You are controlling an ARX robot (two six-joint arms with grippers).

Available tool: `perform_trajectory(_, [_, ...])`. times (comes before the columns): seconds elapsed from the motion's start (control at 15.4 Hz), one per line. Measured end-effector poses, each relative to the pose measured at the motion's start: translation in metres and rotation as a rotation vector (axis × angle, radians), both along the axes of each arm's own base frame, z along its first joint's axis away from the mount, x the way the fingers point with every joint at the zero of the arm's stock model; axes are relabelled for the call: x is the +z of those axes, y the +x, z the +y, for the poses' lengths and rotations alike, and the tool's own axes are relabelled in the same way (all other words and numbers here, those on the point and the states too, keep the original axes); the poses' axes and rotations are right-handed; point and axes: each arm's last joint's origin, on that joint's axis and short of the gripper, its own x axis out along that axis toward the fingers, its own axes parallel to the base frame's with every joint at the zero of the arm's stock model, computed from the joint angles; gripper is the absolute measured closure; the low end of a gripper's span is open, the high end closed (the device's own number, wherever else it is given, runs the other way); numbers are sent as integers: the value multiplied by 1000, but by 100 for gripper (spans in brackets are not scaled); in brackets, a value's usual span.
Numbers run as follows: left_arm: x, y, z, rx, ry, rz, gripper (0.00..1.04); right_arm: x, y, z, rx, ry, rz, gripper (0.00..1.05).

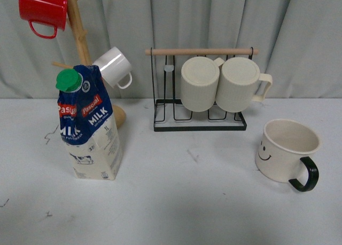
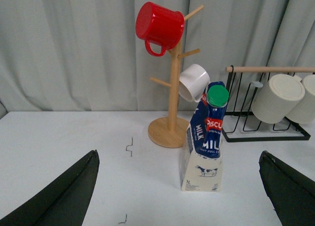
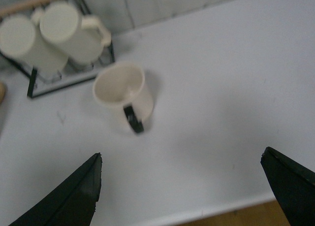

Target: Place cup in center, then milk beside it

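One white table [image 1: 176, 202] carries everything, with the black wire rack [image 1: 199, 125] on it. The milk [image 1: 88, 127] stands upright, well left of the rack and nearer the camera. The cup [image 1: 286, 149] sits upright near the rack's front-right corner, handle pointing away from it. The left claw [image 2: 178, 154] and right claw [image 3: 182, 152] both gape wide, holding nothing.

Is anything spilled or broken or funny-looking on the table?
Nothing is spilled. The milk carton looks a bit odd: its blue top is crumpled and leans to one side, so the green cap sits crooked. The smiley cup stands upright and looks fine.
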Motion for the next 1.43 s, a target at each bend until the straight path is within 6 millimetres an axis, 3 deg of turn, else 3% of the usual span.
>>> perform_trajectory(0.13, [0, 0, 0, 0, 0, -1, 7, 29, 46, 10, 16, -31, -38, 6])
perform_trajectory(0.39, [0, 0, 0, 1, 0, -1, 7, 19, 160, 19, -1, 27, 206, 6])
perform_trajectory(0.45, [0, 0, 0, 1, 0, -1, 7, 16, 175, 20, -6, 22, 244, 6])
perform_trajectory(0.71, [0, 0, 0, 2, 0, 0, 7, -11, 214, 26, 19, -4, 400, 6])
perform_trajectory(1.17, [0, 0, 0, 2, 0, 0, 7, -58, 246, 34, 29, -48, 513, 6])
perform_trajectory(1.43, [0, 0, 0, 2, 0, 0, 7, -71, 261, 38, 28, -45, 535, 6])
